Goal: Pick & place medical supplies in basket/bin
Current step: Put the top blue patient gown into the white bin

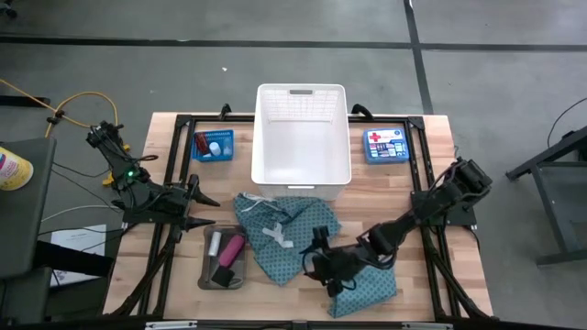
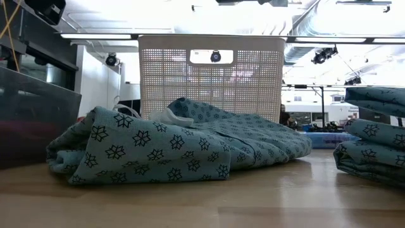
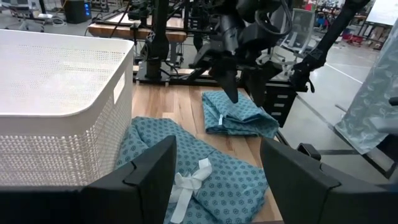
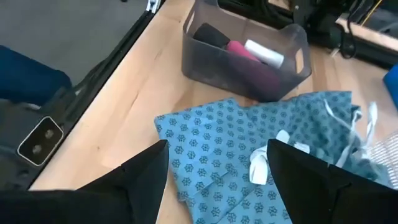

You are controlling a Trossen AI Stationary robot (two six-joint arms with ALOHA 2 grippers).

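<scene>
I have the right gripper out over the front of the table, between the two teal dotted cloths. Its fingers stand wide apart with nothing between them. Through the right wrist camera, the spread-out cloth lies flat on the wood below and ahead of those fingers, its white tie showing in the gap, and I see no contact. The folded cloth sits just beside this gripper, toward the table's front right corner.

My left gripper waits at the left side of the table, just behind the grey tray. Its fingers are parted and hold nothing; the spread-out cloth and its tie lie beyond them on the table, next to the slotted wall of the white basket.

The tray holds the pink cylinder, the small white tube and the black block. The white basket stands at the back centre, touching the far edge of the spread-out cloth. The small blue basket is to its left with small red-and-white pieces inside, and a flat blue box with a red cross is to its right.
</scene>
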